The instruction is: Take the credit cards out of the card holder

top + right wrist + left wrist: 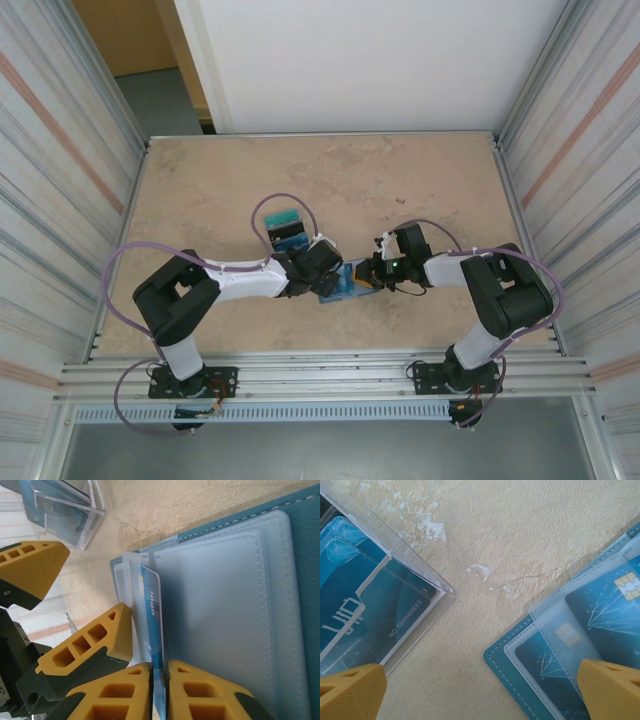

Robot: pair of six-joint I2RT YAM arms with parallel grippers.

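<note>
The card holder lies open on the table between my two grippers, its teal edge stitched in white. Blue credit cards sit in its frosted slots. My right gripper is slightly open around the edge of one blue credit card that stands out of a slot of the holder. My left gripper is open wide, one yellow finger over the holder and the other over the clear box. In the right wrist view a left finger rests at the holder's edge.
A clear plastic box with blue and teal cards inside stands just beyond the holder, close to the left gripper. Striped cloth curtains close in the table on both sides.
</note>
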